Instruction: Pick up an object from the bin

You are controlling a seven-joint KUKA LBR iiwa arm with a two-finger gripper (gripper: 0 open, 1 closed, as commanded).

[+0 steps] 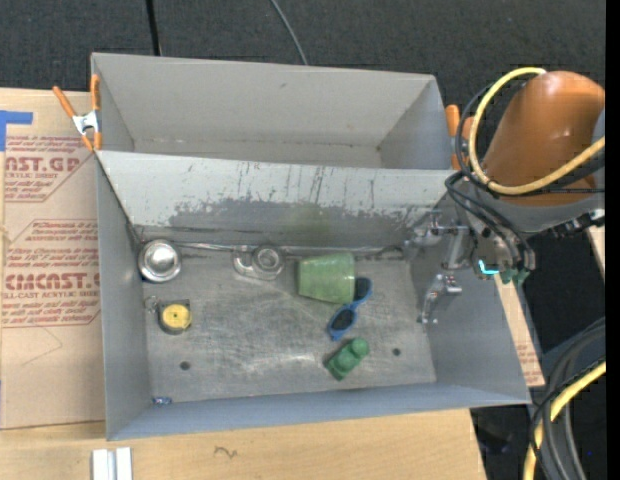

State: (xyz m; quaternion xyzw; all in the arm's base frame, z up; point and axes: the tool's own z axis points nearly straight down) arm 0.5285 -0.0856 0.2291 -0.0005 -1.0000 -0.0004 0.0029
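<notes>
My gripper (pixel 437 293) hangs over the right end of the bin floor, close to the right wall, with nothing seen in it. Nearest to it, on its left, a pale green cup (pixel 325 278) lies on its side in the middle of the bin. A small blue curved piece (pixel 351 307) rests against the cup's lower right. Below that, near the front wall, sits a small dark green lump (pixel 346 358). The gripper touches none of them.
Along the back of the floor lie a clear round ring (pixel 261 261) and, far left, a shiny silver round lid (pixel 160 260). A small yellow disc (pixel 175 316) lies at the left front. The arm, with its orange dome and yellow cables, comes in over the right rim.
</notes>
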